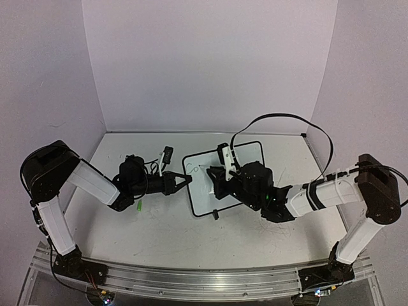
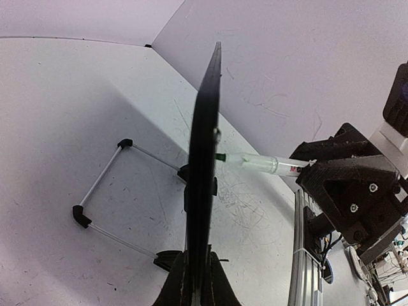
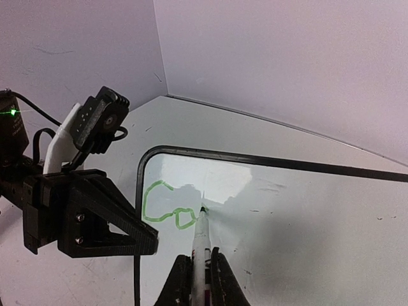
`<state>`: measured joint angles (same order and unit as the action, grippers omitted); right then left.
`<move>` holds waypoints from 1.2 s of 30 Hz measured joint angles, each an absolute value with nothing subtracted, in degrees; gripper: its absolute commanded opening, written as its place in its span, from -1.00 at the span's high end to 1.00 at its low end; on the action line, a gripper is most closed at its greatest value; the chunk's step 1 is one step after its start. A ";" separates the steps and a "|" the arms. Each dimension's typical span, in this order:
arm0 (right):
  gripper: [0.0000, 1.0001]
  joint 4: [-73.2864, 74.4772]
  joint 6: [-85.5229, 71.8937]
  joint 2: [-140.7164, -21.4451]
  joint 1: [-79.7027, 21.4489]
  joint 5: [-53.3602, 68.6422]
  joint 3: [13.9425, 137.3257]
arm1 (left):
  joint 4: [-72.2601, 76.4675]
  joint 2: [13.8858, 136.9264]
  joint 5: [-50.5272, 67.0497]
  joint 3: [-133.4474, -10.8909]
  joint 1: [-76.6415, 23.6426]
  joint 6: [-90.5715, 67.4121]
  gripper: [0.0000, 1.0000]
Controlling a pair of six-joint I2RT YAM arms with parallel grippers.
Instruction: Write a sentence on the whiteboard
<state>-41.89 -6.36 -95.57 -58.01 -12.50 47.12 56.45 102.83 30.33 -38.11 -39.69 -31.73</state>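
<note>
The whiteboard [image 1: 245, 167], white with a thin black frame, lies mid-table. My left gripper [image 1: 185, 182] is shut on its left edge. The left wrist view shows the whiteboard [image 2: 205, 153] edge-on, clamped in that gripper [image 2: 197, 284]. My right gripper [image 3: 201, 260] is shut on a white marker [image 3: 201, 239], whose green tip touches the whiteboard [image 3: 299, 223]. The sentence [image 3: 163, 208] is just green letters reading "Co" near the board's top left corner. The left wrist view shows the marker [image 2: 261, 164] meeting the board face. From above, the marker sticks out of the right gripper [image 1: 215, 183].
A small green cap [image 1: 138, 205] lies on the table by the left arm. The board's wire stand with black feet [image 2: 81, 217] juts out behind it. A black cable [image 1: 280, 118] loops over the right arm. Grey scuff marks [image 2: 245, 204] cover the tabletop. Walls enclose three sides.
</note>
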 measured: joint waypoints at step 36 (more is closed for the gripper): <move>1.00 -41.12 -7.53 -95.35 -58.92 -14.35 45.94 | 56.42 102.83 30.30 -38.11 -39.64 -31.73 1.00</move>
<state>-41.12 -7.53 -95.35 -58.92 -14.35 45.94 56.42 102.83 30.30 -38.11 -39.64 -31.73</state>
